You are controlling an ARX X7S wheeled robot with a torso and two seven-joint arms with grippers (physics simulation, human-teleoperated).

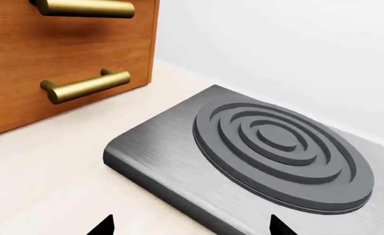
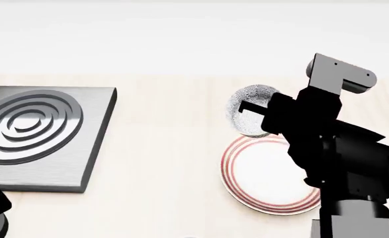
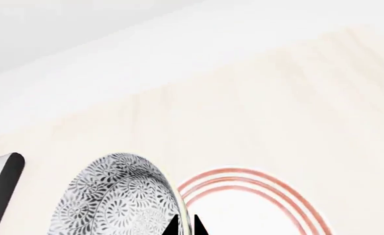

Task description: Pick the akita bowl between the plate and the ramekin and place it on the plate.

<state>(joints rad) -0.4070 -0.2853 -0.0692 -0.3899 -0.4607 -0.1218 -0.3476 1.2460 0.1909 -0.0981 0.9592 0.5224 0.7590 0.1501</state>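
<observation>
The akita bowl [image 3: 113, 196], black-and-white patterned, shows its outside in the right wrist view. My right gripper [image 3: 184, 227] is shut on the bowl's rim, one finger on each side of the wall. In the head view the bowl [image 2: 249, 118] sits at the far edge of the red-ringed plate [image 2: 264, 173], partly behind my right arm. The plate [image 3: 244, 210] lies just short of the bowl. The ramekin is hidden. My left gripper [image 1: 190, 230] is open with nothing between its tips, over the counter by the burner block.
A brushed-metal burner block with dark concentric rings [image 2: 35, 134] lies at the left, close below my left gripper [image 1: 277, 147]. A wooden cabinet with brass handles [image 1: 61, 58] stands beyond it. My right arm [image 2: 340, 148] covers the counter to the right of the plate.
</observation>
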